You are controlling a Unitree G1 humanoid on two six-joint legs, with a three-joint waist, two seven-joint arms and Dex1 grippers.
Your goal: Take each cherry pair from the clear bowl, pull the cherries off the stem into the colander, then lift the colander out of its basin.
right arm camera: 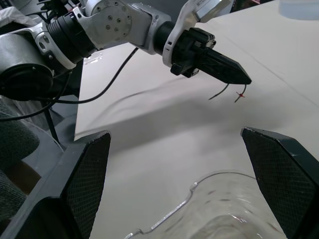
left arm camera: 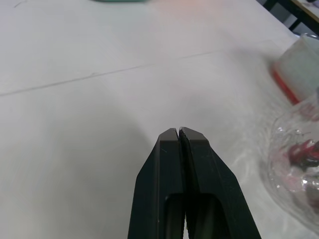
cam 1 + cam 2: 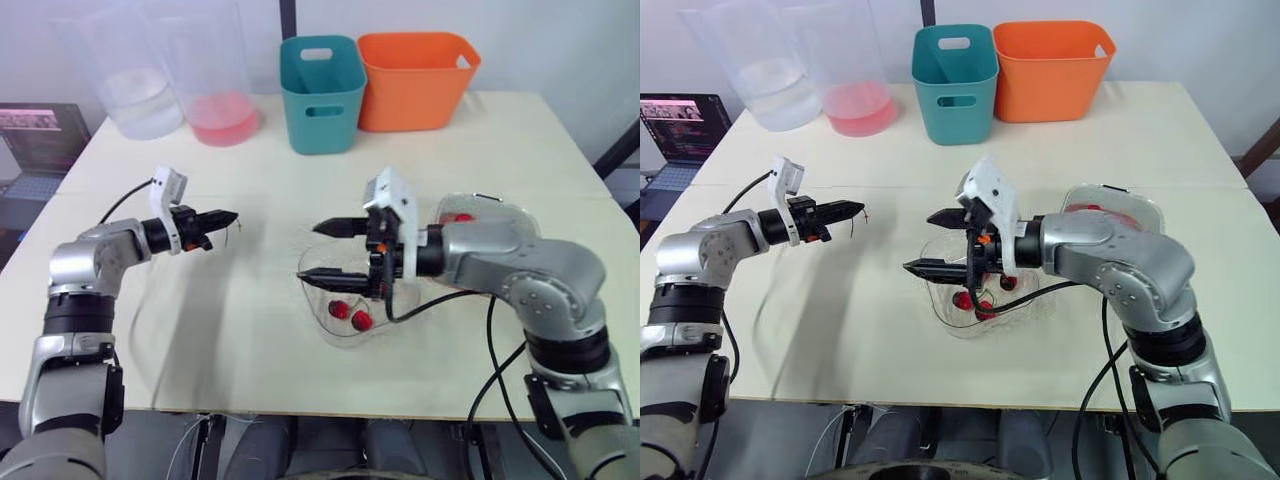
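While my left fingers [image 3: 845,211] pinch shut on a bare stem [image 1: 221,92], my right fingers [image 3: 940,268] gape wide over the clear bowl [image 3: 1035,300], cherries [image 3: 361,321] inside.

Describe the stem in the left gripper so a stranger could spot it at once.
Find the cream table, then the left gripper, shut, over its left half. The stem is the thin dark forked thread dangling from its tip. Unlike the cherries in the clear container by the right gripper, it carries no fruit.
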